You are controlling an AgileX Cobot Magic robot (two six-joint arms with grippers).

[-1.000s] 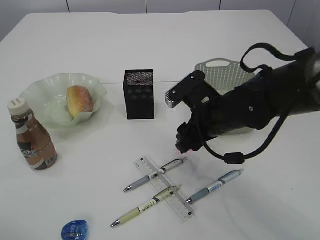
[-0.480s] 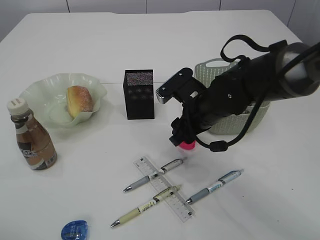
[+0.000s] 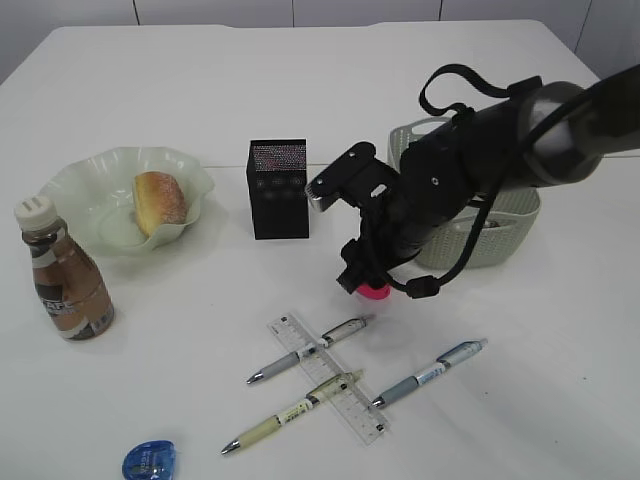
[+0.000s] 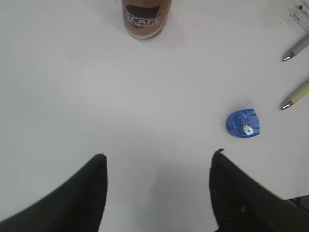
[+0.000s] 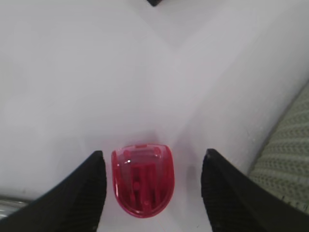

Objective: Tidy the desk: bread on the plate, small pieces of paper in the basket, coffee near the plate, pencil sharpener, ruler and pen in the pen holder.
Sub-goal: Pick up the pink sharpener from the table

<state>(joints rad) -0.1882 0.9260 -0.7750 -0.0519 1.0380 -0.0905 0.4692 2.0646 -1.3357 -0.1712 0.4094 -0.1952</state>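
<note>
Since a second ago the right arm has come down a little, with a red pencil sharpener (image 3: 375, 290) under the right gripper (image 3: 368, 268). Its wrist view shows fingers wide, straddling it untouched, probably lined up for a grab. Left gripper (image 4: 157, 166) hovers wide and empty near the blue sharpener (image 4: 244, 124).

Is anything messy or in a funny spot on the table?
Yes. The clear ruler lies slanted with two pens resting across it, and a third pen lies beside them. The blue pencil sharpener sits at the front edge of the table. A red sharpener lies between the right gripper's open jaws.
</note>
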